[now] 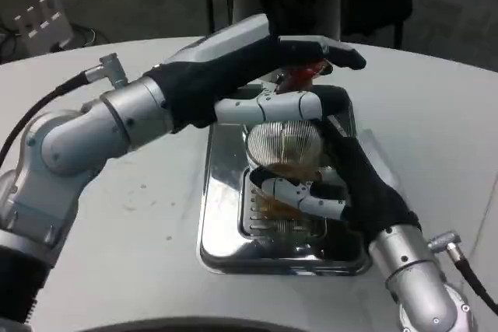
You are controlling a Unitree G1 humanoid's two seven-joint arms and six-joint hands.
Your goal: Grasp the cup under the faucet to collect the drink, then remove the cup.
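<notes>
My right hand point(354, 192) holds the ribbed clear glass cup point(284, 152) from its right side, fingers point(299, 194) wrapped across its lower front, so that it stays steady over the slotted grate of the shiny steel drip tray point(226, 227) on the white desk point(140, 215). The cup leans toward me, amber drink showing low in it, which I judge to be the collecting step or the start of lifting away. My left hand point(272, 75) reaches across from the left above the cup, fingers point(268, 106) stretched out over the red faucet handle point(302, 75); whether it presses the handle or only covers it, I cannot tell.
</notes>
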